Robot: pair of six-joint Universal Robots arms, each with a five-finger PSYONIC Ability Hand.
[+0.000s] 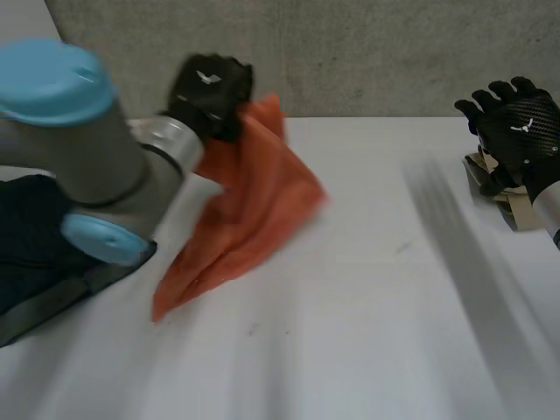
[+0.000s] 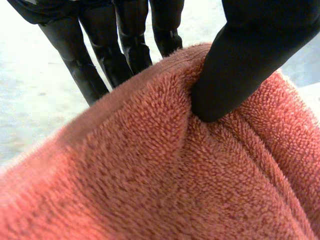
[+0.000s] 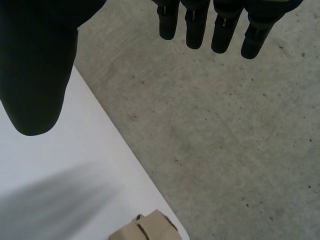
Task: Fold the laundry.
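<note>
Orange towel (image 1: pixel 249 206): left wrist view shows left hand (image 2: pixel 240 65) pinching its edge.

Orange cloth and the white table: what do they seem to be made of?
The orange cloth looks like terry towelling, matte and fuzzy: the left wrist view shows a looped pile that dents under the thumb of the left robot hand. The table is smooth and white, probably laminate or painted board; the exact material is unclear.
</note>
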